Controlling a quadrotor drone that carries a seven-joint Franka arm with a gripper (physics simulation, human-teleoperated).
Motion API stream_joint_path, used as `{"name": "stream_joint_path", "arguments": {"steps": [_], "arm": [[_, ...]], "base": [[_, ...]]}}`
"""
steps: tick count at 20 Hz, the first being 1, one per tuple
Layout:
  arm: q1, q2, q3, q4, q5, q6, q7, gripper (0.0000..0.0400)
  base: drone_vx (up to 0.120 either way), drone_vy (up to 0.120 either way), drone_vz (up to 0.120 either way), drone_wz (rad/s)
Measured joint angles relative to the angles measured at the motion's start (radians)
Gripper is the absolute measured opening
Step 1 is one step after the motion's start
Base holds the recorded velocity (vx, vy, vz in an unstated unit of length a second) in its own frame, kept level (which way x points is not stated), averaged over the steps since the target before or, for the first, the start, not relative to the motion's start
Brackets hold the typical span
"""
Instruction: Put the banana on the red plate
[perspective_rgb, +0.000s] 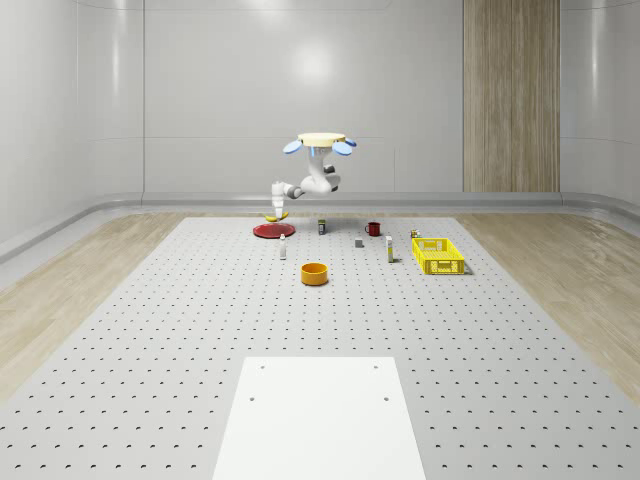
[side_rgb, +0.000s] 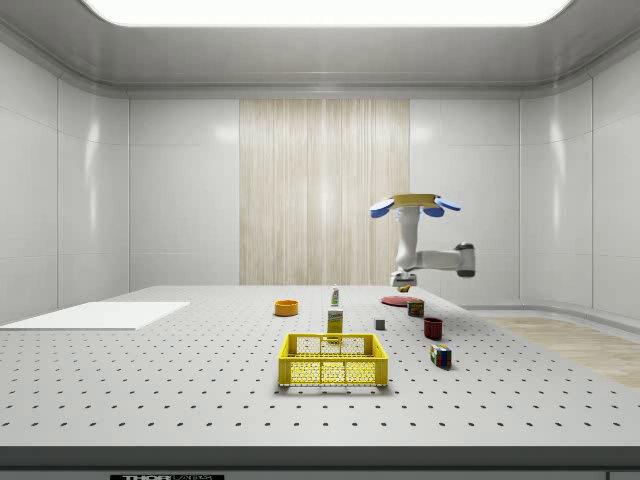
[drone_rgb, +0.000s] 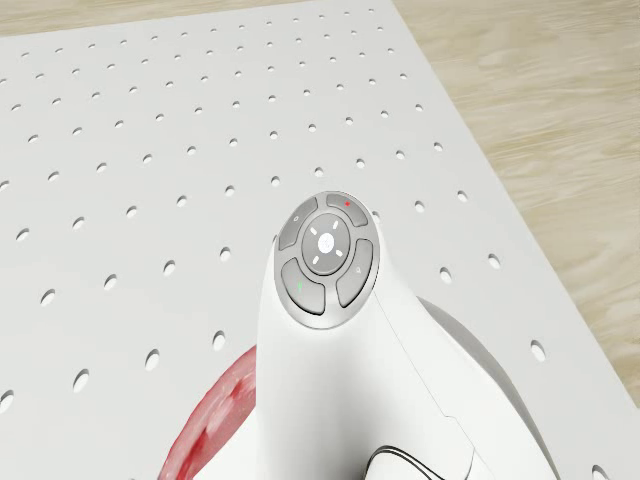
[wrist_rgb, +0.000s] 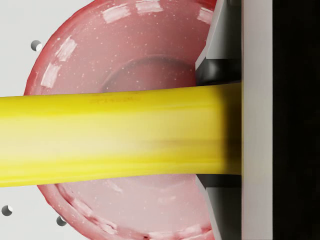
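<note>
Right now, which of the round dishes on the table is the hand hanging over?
The red plate, under the hand gripping the banana. The orange bowl sits apart, nearer the white sheet.

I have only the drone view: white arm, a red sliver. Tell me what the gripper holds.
Observer: The gripper is shut on the long yellow banana.
Operator: Give me what lies under it.
Observer: In the wrist view, the round red plate lies directly beneath the banana.
Operator: Report the drone's position.
Observer: The drone hovers beside the plate, toward the whole-scene view's right, with the arm reaching over it.
</note>
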Motion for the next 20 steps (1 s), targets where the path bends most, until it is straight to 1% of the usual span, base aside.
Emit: {"name": "stream_joint_path", "arguments": {"steps": [3, 8, 16, 20], "arm": [[-0.002, 0.000, -0.012, 0.002, -0.012, 0.004, 0.000, 0.0193], [-0.017, -0.001, -0.070, 0.016, -0.066, 0.022, 0.004, 0.0193], [-0.119, 0.009, -0.089, 0.096, -0.077, 0.037, 0.028, 0.0193], [-0.154, 0.011, -0.118, 0.127, -0.101, 0.053, 0.034, 0.0193]], "base": [[0.000, 0.000, 0.000, 0.000], [0.000, 0.000, 0.000, 0.000], [0.000, 0.000, 0.000, 0.000], [0.000, 0.000, 0.000, 0.000]]}}
